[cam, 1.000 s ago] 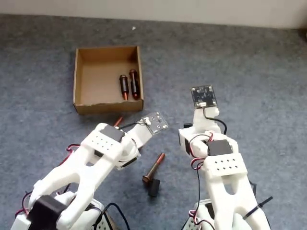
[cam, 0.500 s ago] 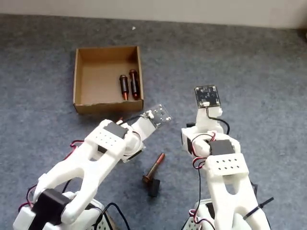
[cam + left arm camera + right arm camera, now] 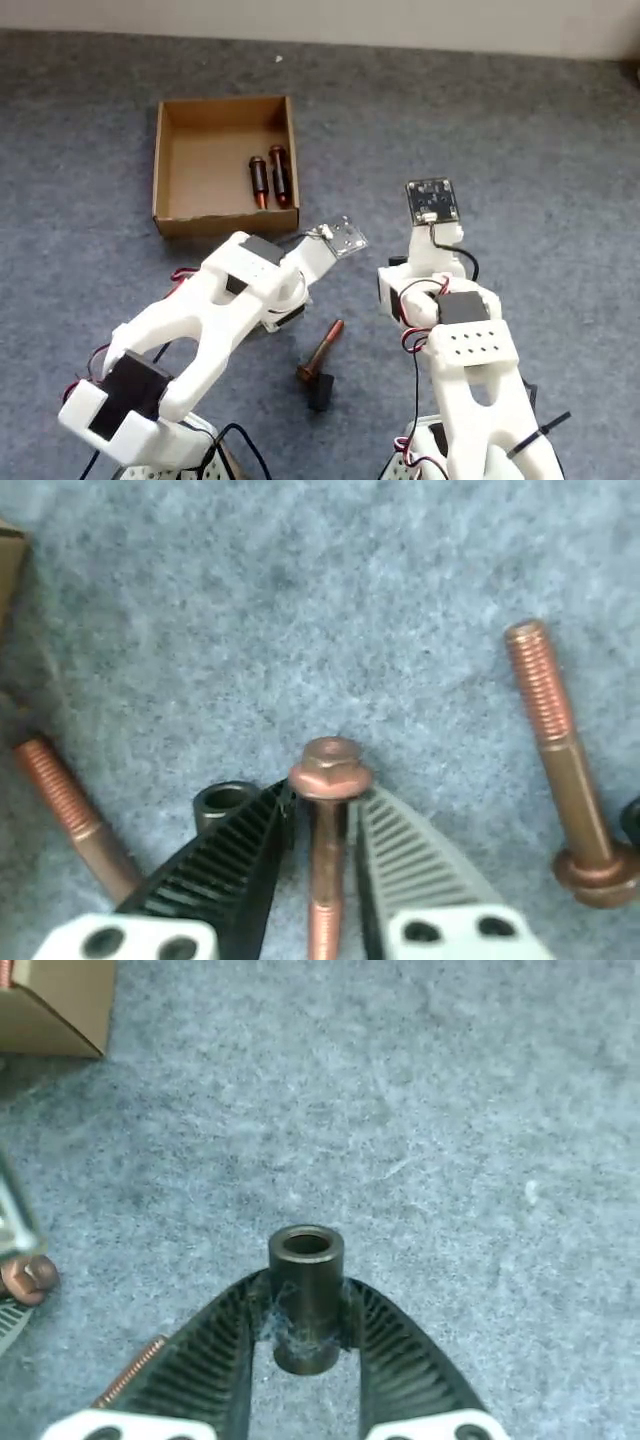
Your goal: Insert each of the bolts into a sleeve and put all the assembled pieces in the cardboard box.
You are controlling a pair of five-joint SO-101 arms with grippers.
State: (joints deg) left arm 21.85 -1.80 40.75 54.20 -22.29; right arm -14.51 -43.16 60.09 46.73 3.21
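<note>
Left wrist view: left gripper seen closing on a bolt, the shank not yet pinched between both fingers and the hex head past the tips. A spare sleeve is noted on the carpet just beside one finger. A second bolt and a third bolt lie flat, one to each side of the gripper.

Right wrist view: right gripper clamped on a dark sleeve, its open bore visible at the free end.

High view: cardboard box recorded at upper left, with two assembled pieces side by side near its right wall.
</note>
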